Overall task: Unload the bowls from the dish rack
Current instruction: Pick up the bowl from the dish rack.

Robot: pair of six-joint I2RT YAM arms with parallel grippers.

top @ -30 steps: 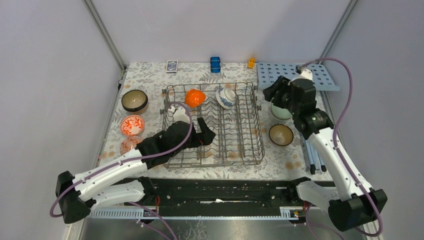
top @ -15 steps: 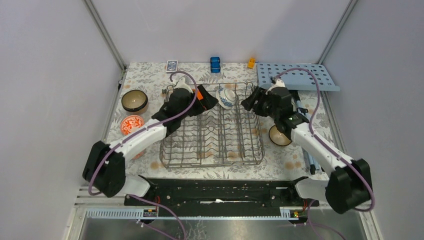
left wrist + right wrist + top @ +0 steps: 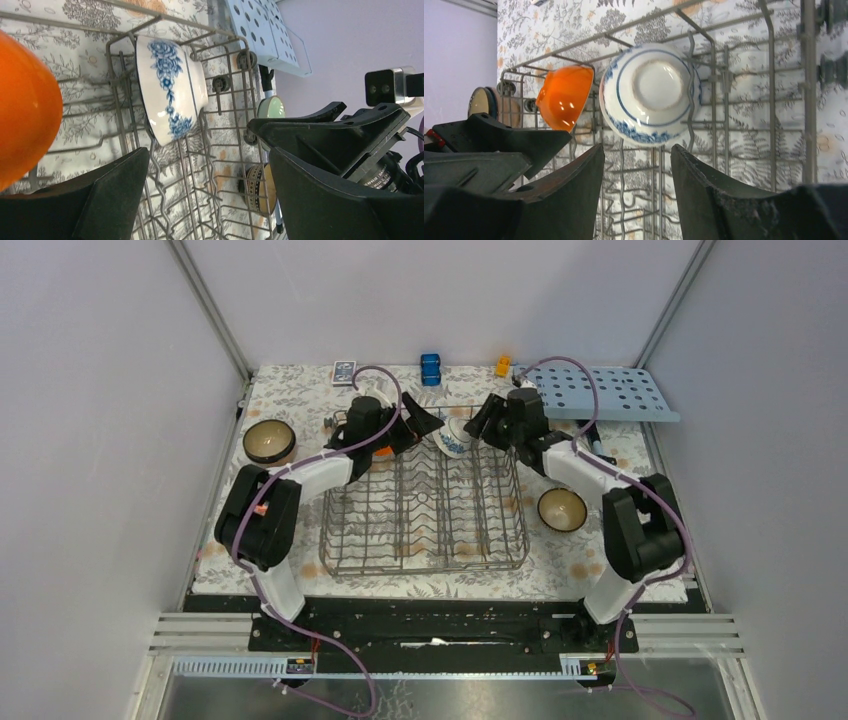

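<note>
Blue-and-white bowl [image 3: 649, 92]: on edge among the tines at the far end of the dish rack [image 3: 430, 515], foot facing the right arm.
Orange bowl [image 3: 564, 95]: racked just beside it, leftward.
Right gripper [image 3: 636, 150]: spread, empty, bowl straight ahead.
Left gripper [image 3: 200, 145]: spread, empty, seeing the bowl side-on.
Nearer: seemingly the right.

So the dish rack [image 3: 425, 530] sat in the middle of the table [image 3: 400, 385], with a left bowl [image 3: 564, 97] and a right bowl [image 3: 452, 438] side by side in its far row. A third bowl [image 3: 268, 440] sat on the table left of the rack, a fourth bowl [image 3: 561, 508] right of it.
</note>
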